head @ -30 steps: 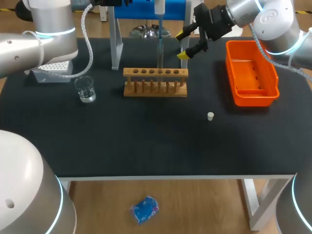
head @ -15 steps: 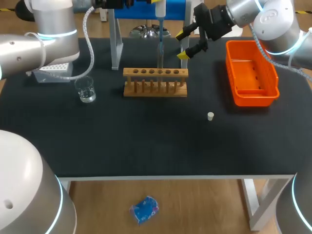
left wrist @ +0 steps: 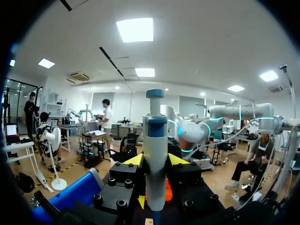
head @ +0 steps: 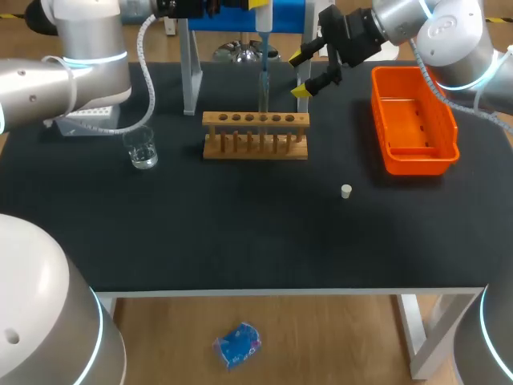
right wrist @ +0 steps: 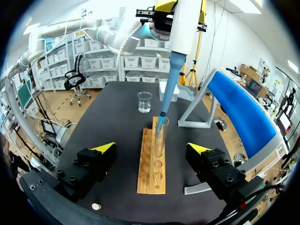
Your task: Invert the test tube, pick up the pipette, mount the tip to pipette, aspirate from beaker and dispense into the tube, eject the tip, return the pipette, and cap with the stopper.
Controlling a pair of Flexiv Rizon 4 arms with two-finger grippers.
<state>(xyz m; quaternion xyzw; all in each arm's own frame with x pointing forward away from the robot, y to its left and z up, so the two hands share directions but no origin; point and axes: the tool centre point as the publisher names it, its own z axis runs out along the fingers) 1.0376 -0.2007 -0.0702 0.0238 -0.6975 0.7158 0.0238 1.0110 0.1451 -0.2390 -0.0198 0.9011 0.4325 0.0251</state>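
Pipette [left wrist: 154, 140]: being gripped by left gripper [left wrist: 154, 162], tip being held at mouth of test tube [right wrist: 159, 140] in rack [head: 255, 144]. Right gripper [head: 300, 74]: being held open beside rack. Stopper [head: 346, 191]: being supported by table [head: 240, 233].

pipette [head: 262, 20] top cut off at head view edge; test tube [head: 262, 92] liquid level unreadable.

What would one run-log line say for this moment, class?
left gripper: shut on pipette, tip at tube mouth | tube: upright in rack | right gripper: open, near rack | stopper: on table
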